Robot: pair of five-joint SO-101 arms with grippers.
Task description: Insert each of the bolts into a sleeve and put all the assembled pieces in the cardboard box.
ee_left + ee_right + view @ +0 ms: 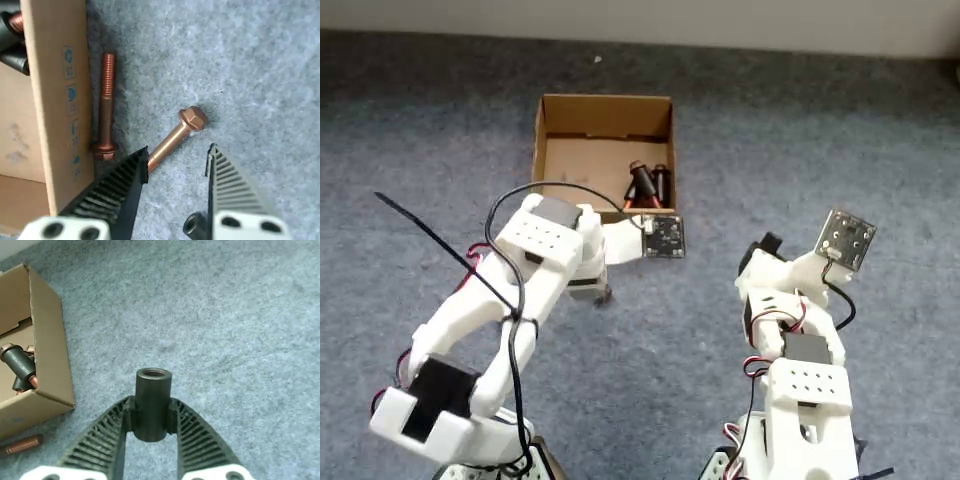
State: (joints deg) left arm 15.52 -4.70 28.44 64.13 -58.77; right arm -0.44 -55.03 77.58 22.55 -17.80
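Assembled pieces (648, 185) lie in the cardboard box (605, 100), far and centre-left. A loose copper bolt (105, 100) lies along the box's near wall. Just beside it the left gripper (178, 149) hangs with jaws apart over a second bolt (175, 136), straddling only its threaded end. Closing there could, I judge, pivot the bolt away or snag the box. At right, the right gripper (151, 407) clamps a dark sleeve (152, 390) upright; a misaligned push might tilt it.
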